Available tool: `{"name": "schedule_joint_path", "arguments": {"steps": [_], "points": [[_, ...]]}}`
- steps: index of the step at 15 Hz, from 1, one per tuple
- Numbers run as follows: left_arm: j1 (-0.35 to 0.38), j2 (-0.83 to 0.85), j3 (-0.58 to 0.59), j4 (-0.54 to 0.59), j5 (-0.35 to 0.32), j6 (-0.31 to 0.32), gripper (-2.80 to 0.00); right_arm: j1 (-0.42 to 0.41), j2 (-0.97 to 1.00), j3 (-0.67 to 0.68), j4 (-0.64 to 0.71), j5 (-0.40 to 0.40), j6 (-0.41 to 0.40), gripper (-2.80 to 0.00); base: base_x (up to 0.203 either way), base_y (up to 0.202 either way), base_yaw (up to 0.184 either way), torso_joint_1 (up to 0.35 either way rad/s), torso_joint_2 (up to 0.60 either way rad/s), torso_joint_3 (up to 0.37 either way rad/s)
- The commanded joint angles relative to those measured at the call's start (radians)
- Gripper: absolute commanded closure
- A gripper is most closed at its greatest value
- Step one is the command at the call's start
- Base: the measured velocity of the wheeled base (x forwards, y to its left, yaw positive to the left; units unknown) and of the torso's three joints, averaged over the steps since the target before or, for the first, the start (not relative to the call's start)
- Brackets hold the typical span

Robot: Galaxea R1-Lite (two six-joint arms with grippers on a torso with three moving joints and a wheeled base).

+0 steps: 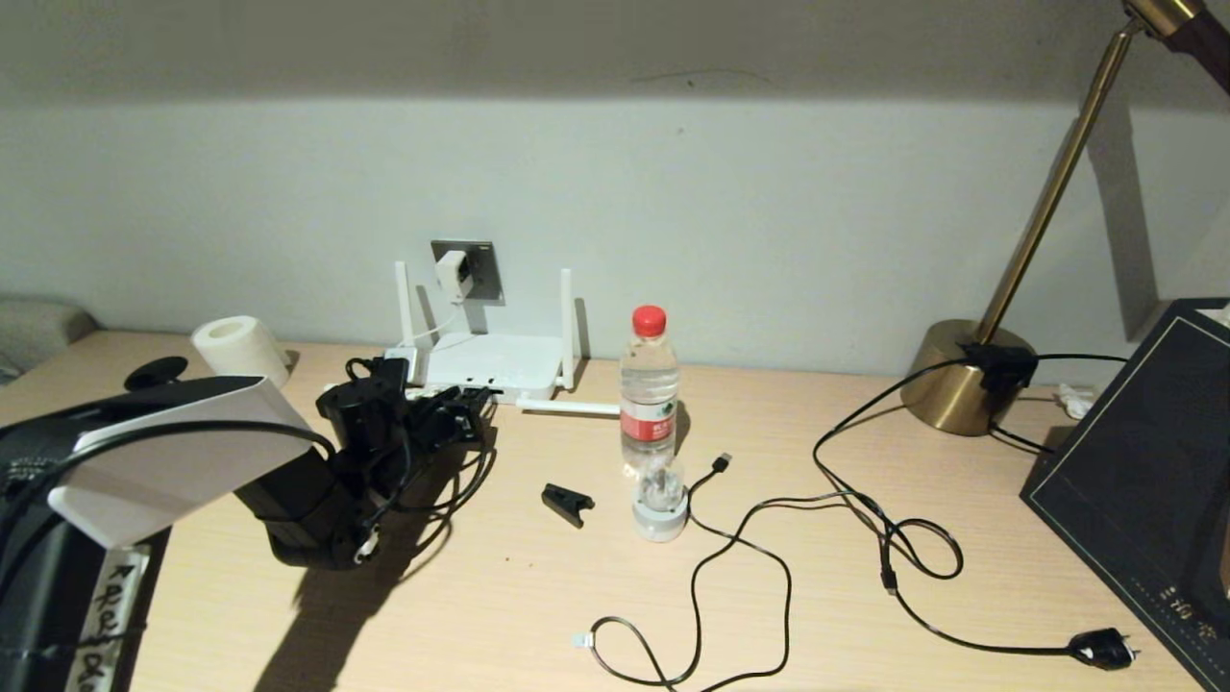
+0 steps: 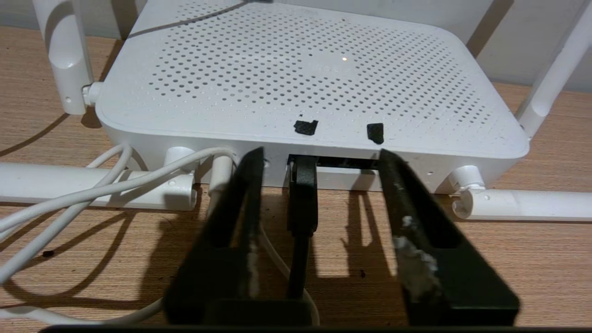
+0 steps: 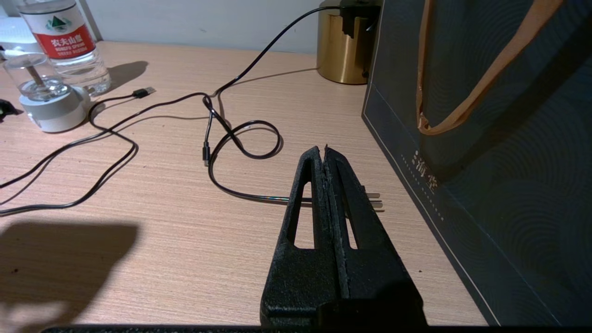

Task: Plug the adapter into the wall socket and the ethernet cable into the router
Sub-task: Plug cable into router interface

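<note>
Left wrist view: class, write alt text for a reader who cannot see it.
The left gripper, jaws open, sits at the ported edge of the white router, either side of the black ethernet cable whose end sits in a port. White cords also run to that edge, and antennas lie flat on the wooden table.

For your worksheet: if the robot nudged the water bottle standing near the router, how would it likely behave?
The water bottle is tall and narrow on a small base, so a push near its red cap would probably tip it. It looks nearly full, so likely heavy for its size. Once down, its round body could roll across the table.
</note>
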Motion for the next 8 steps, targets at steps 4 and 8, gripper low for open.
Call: {"name": "schedule_joint_path", "arguments": {"steps": [4,8], "points": [[0.0,0.002,0.0,-0.012,0.0,0.0,-2.8,0.001,0.001,0.035,0.0,0.0,0.0,0.0,0.0,0.0,0.0,0.0,0.0,0.0],[-0.001,0.003,0.001,-0.015,0.0,0.0,-2.8,0.001,0.001,0.035,0.0,0.0,0.0,0.0,0.0,0.0,0.0,0.0,0.0,0.0]]}}
